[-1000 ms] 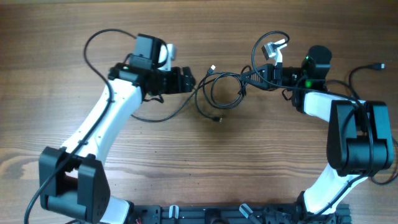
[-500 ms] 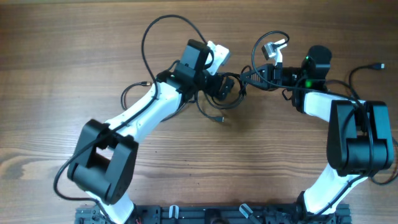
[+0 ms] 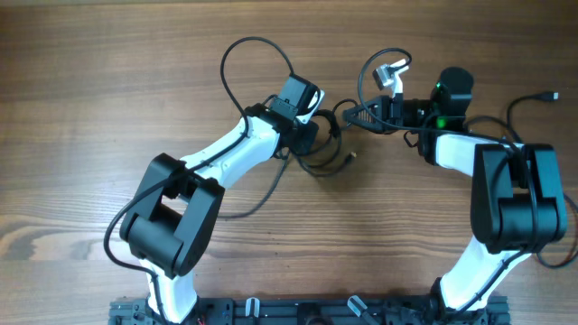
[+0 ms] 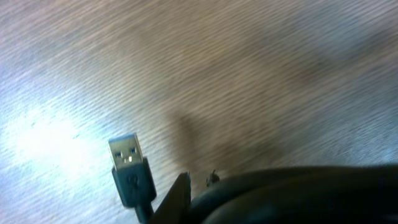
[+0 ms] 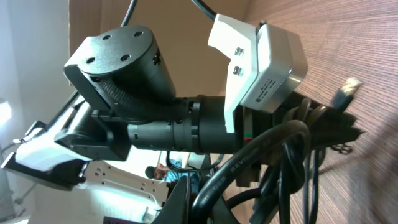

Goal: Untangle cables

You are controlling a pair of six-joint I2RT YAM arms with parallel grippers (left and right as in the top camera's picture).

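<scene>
The cables (image 3: 329, 163) hang as a tangle of thin black loops above the wooden table between my two arms. My left gripper (image 3: 322, 134) sits on the tangle's upper left and is shut on the cables. In the left wrist view a thick dark strand (image 4: 298, 193) runs past one finger (image 4: 179, 198), and a black USB plug (image 4: 129, 169) hangs above the wood beside it. My right gripper (image 3: 360, 116) is shut on the cables at the tangle's right end. Close to the right wrist camera, black strands (image 5: 252, 177) cross its jaws. Another plug (image 5: 348, 91) sticks out behind them.
The left arm's own wire arcs in a big loop (image 3: 251, 47) behind its wrist. A separate black lead (image 3: 538, 97) lies at the far right edge. The left wrist and its white camera (image 5: 261, 59) fill the right wrist view. Arm bases stand along the front edge.
My left arm swung right from the table's left side onto the tangle, and its gripper went from open to shut. The tangle shifted slightly. The right arm barely moved.
</scene>
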